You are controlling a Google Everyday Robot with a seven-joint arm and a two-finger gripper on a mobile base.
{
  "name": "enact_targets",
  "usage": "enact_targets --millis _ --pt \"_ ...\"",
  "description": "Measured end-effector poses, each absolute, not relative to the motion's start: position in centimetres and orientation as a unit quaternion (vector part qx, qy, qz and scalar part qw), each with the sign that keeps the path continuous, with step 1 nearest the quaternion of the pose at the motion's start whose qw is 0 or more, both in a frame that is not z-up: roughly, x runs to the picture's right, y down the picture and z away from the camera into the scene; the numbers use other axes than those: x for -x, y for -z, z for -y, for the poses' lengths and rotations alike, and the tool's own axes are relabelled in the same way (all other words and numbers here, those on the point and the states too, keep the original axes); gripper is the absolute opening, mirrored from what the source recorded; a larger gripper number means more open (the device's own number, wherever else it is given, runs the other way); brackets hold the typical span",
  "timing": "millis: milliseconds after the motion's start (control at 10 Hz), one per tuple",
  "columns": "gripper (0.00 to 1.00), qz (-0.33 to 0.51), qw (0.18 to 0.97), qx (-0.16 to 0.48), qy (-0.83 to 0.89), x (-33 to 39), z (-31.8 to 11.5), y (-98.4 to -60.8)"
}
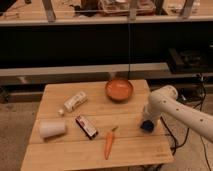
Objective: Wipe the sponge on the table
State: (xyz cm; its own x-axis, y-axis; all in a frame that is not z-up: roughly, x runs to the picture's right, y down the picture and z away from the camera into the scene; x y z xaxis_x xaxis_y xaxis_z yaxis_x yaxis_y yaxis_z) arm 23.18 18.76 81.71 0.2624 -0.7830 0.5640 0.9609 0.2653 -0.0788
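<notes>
The sponge (146, 126), a small dark-blue block, is held over the light wooden table (75, 152) close to its right edge. My gripper (148, 121) points down at the sponge from above and is shut on it, holding it above the planks. The white arm (175, 107) reaches in from the right and hides the top of the sponge.
An orange bowl (119, 89) stands at the back of the table. A carrot (109, 143) lies front centre, with a dark candy-bar packet (86, 126) to its left. A white cup (52, 128) lies on its side and a small bottle (75, 101) sits left. A grey shelf (75, 70) runs behind.
</notes>
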Motion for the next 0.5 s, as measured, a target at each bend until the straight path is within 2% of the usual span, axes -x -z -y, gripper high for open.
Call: enact_targets --millis 500 --pt "0.00 0.254 0.732 0.194 0.602 -15.5 -21.0 -81.0"
